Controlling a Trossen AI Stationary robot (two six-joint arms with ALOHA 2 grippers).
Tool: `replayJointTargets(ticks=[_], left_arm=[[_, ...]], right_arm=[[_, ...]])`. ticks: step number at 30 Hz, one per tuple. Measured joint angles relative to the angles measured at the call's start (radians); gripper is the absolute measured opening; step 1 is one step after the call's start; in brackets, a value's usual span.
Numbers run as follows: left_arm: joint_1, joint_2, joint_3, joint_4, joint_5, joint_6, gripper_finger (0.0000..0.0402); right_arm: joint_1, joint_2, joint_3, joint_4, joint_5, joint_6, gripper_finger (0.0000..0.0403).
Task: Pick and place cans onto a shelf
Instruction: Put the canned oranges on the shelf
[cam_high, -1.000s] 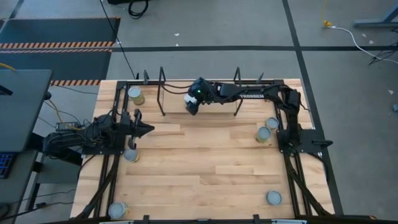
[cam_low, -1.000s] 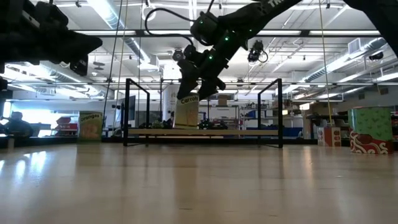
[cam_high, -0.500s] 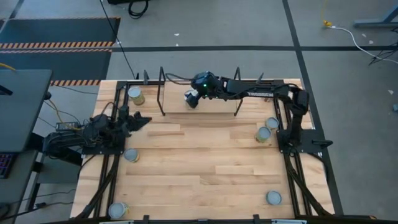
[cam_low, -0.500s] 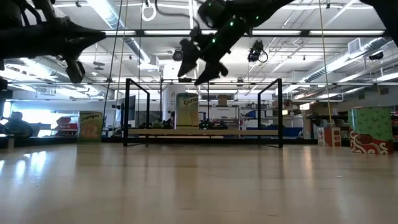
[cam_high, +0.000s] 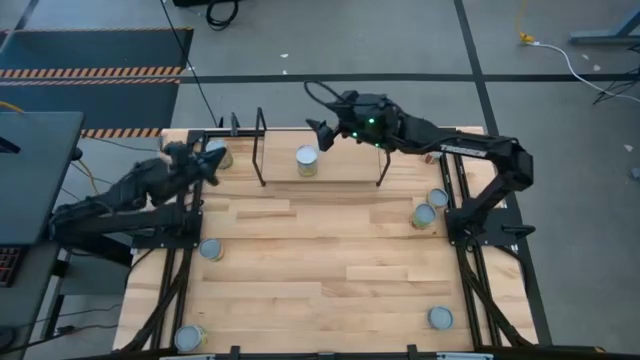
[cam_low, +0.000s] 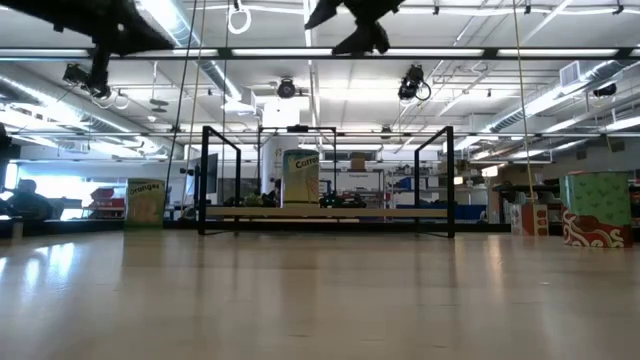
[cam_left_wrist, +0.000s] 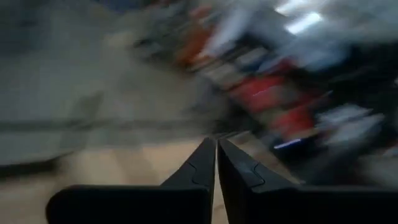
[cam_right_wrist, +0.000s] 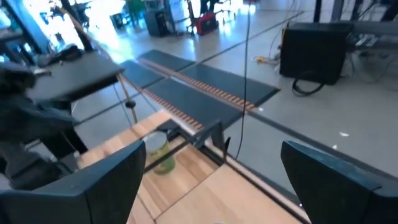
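Note:
One can (cam_high: 307, 161) with a yellowish label stands upright on the shelf (cam_high: 345, 170), its base on the shelf's wooden board (cam_low: 330, 212); in the low view this can (cam_low: 300, 178) shows between the black end frames. My right gripper (cam_high: 318, 128) is open and empty, high above the shelf's far side, pointing toward the table's left; its fingers also frame the right wrist view (cam_right_wrist: 217, 186). My left gripper (cam_high: 207, 163) is shut and empty, raised over the table's far left part next to another can (cam_high: 217, 153); its shut fingers (cam_left_wrist: 216, 158) show in the blurred left wrist view.
Loose cans stand on the table: two close together at the right (cam_high: 424, 215) (cam_high: 437, 199), one near right (cam_high: 440, 318), one at the left (cam_high: 211, 249), one at the near left corner (cam_high: 189, 338). The middle of the table (cam_high: 330, 260) is bare wood.
My right gripper has risen off the can on the shelf and drawn back toward the far right; the can stays upright on the board. My left gripper, still shut, has risen and swung toward the table's far left corner, tipping up nearly level.

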Motion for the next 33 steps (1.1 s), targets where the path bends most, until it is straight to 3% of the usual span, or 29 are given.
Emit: replayJointTargets(ticks=[3, 8, 13, 18, 21, 26, 33], left_arm=[[0.073, 0.148, 0.116, -0.227, -0.038, -0.117, 0.0024], [0.217, 0.374, 0.252, -0.377, 0.045, -0.172, 0.0025], [0.427, 0.573, 0.39, -0.478, 0.198, -0.172, 0.0025], [0.68, 0.746, 0.513, -0.585, 0.428, -0.148, 0.0042], [0.763, 0.826, 0.546, -0.622, 0.504, -0.147, 0.0077], [0.783, 0.894, 0.538, -0.637, 0.534, -0.221, 0.0169], [0.758, 0.919, 0.537, -0.722, 0.352, -0.446, 0.0312]], right_arm=[[-0.004, -0.017, 0.0, -0.004, 0.007, -0.008, 0.0381], [-0.015, -0.019, 0.0, 0.003, 0.002, -0.112, 0.0381], [-0.051, -0.014, 0.0, 0.011, 0.002, -0.115, 0.0381], [-0.113, -0.015, 0.0, 0.011, -0.068, -0.168, 0.0381], [-0.153, -0.015, 0.0, 0.009, -0.129, -0.197, 0.0381], [-0.203, -0.015, 0.0, -0.022, -0.204, -0.217, 0.0381], [-0.254, -0.011, 0.0, -0.042, -0.337, -0.288, 0.0381]])
